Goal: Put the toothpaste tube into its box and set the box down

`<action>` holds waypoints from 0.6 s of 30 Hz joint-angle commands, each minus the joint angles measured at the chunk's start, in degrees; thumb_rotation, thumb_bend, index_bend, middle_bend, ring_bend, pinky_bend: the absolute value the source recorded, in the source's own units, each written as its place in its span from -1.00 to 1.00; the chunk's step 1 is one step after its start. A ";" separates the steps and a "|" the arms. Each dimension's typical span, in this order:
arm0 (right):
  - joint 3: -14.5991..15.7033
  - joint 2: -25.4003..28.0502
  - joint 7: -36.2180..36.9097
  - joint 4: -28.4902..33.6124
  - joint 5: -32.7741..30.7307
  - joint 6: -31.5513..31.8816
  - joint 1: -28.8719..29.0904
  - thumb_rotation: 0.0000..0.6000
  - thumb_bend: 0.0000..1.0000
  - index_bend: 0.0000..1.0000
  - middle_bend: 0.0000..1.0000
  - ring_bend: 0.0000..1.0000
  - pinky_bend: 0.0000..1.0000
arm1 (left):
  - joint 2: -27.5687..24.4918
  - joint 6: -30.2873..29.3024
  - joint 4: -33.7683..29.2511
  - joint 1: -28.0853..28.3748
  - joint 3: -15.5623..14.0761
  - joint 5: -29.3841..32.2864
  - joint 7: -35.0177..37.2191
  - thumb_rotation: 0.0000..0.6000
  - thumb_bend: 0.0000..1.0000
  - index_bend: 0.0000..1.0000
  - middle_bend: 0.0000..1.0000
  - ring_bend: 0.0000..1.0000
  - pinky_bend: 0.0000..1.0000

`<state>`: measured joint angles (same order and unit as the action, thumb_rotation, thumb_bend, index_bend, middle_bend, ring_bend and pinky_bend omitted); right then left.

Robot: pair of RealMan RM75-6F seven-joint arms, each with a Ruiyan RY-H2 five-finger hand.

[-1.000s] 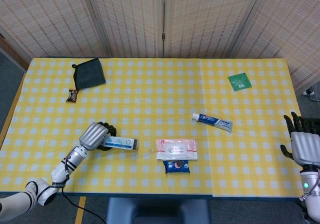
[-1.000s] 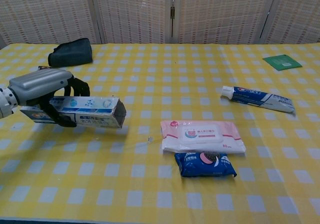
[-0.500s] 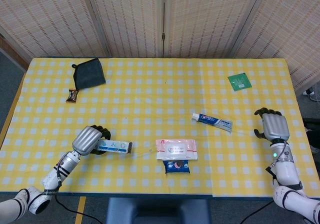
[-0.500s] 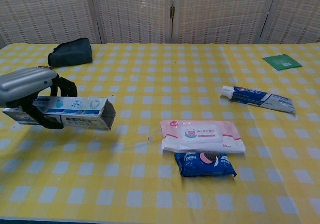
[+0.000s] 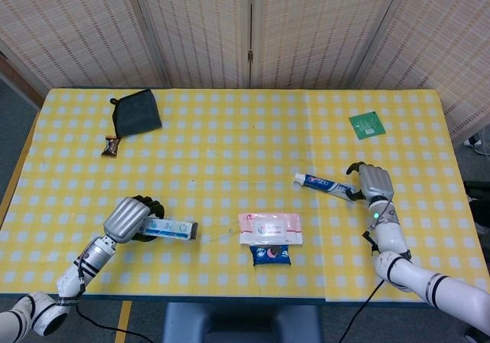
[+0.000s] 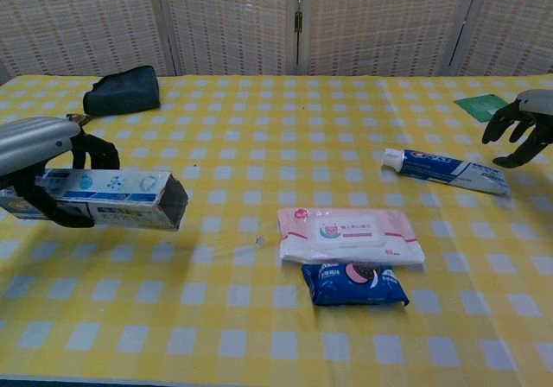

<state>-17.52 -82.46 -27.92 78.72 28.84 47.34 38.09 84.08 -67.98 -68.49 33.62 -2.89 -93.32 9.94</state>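
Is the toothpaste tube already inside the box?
No, the toothpaste tube lies on the table, far from the box that the left hand holds.

Tabletop [image 5: 230, 144]: box [image 6: 104, 199] at front-left, lifted off the surface, lying level in left robot hand [image 5: 126, 219], open end twd centre. Toothpaste tube [image 5: 325, 186] flat at right-centre, cap end twd the left; right robot hand [image 5: 373, 182] just beside its right end, fingers spread, contact unclear. Wipes pack [image 5: 269, 228] front-centre, btwn box & tube; snack packet [image 5: 271, 255] touching its front edge. Pouch [image 5: 135, 112] back-left, small wrapped sweet [image 5: 112, 145] just in front of it. Flat card [image 5: 367, 124] back-right, well apart from the rest.
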 commanded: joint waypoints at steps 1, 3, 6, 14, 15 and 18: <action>-1.71 -0.69 1.97 -1.05 -4.53 -3.35 2.44 1.00 -0.23 -0.19 -0.40 -0.47 -0.51 | -0.39 0.23 -0.21 -0.20 -0.39 -0.27 -0.31 1.00 -0.64 0.19 0.08 -0.08 0.03; -1.75 -1.11 2.26 -1.82 -5.75 -3.90 3.48 1.00 -0.21 -0.17 -0.39 -0.46 -0.50 | -0.55 0.07 -0.38 -0.38 -0.50 -0.41 -0.30 1.00 -0.64 0.19 0.08 -0.08 0.03; -1.34 -1.97 2.11 -2.73 -7.09 -4.19 5.25 1.00 -0.21 -0.16 -0.38 -0.46 -0.50 | -0.74 -0.30 -0.52 -0.58 -0.53 -0.65 -0.11 1.00 -0.65 0.19 0.08 -0.08 0.03; -0.10 -4.46 0.11 -4.40 -9.43 -2.76 9.64 1.00 -0.19 -0.16 -0.38 -0.46 -0.50 | -1.03 -0.64 -0.74 -0.85 -0.47 -0.98 0.14 1.00 -0.64 0.19 0.08 -0.08 0.03; 0.24 -4.70 -0.46 -4.62 -9.77 -2.60 10.14 1.00 -0.19 -0.16 -0.38 -0.47 -0.50 | -1.07 -0.68 -0.78 -0.88 -0.44 -0.99 0.18 1.00 -0.64 0.19 0.08 -0.08 0.03; 1.39 -5.39 -2.44 -5.11 -10.71 -1.41 11.55 1.00 -0.19 -0.16 -0.38 -0.47 -0.50 | -1.19 -0.86 -0.89 -1.00 -0.36 -1.04 0.16 1.00 -0.65 0.19 0.08 -0.08 0.03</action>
<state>-16.72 -87.42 -29.57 73.95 18.68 45.33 49.13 82.91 -68.84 -69.38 32.63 -3.25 -94.35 10.11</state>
